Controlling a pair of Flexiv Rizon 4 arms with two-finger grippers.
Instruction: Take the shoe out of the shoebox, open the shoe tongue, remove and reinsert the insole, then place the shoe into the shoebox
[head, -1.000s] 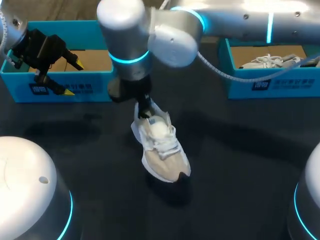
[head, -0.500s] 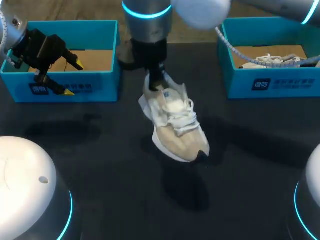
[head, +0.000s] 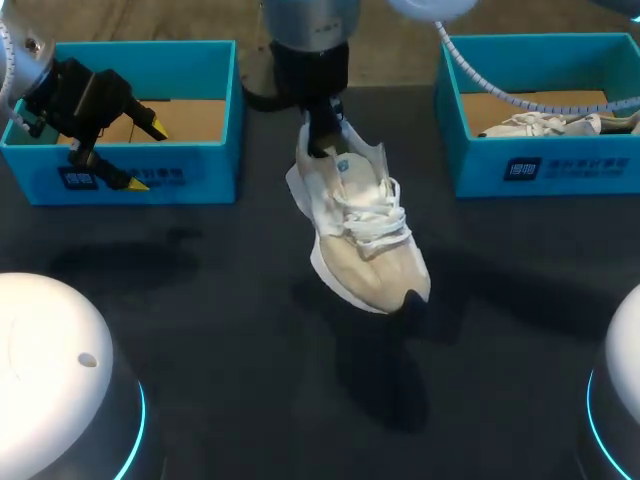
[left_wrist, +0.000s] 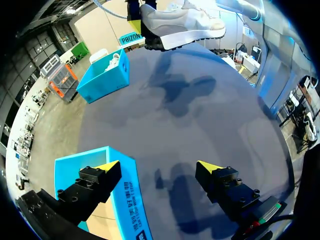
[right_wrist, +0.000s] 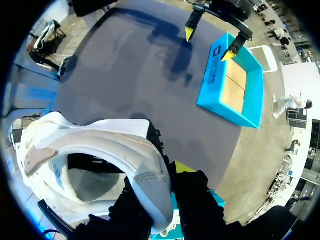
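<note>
R claw clamps shoe at heel collar, held off tabletop btwn left shoebox & right shoebox; toe slants down toward robot. L claw spread open over left shoebox's front wall, well apart from shoe.

My right tool gripping the shoe
It pinches the heel collar; beyond, a blue shoebox sits on the dark worktop.

Plainly a robotics lab, shown by a dark table with a left arm at ten o'clock, a blue-ringed right arm at twelve, and a left shoebox and right shoebox in matching blue.
</note>
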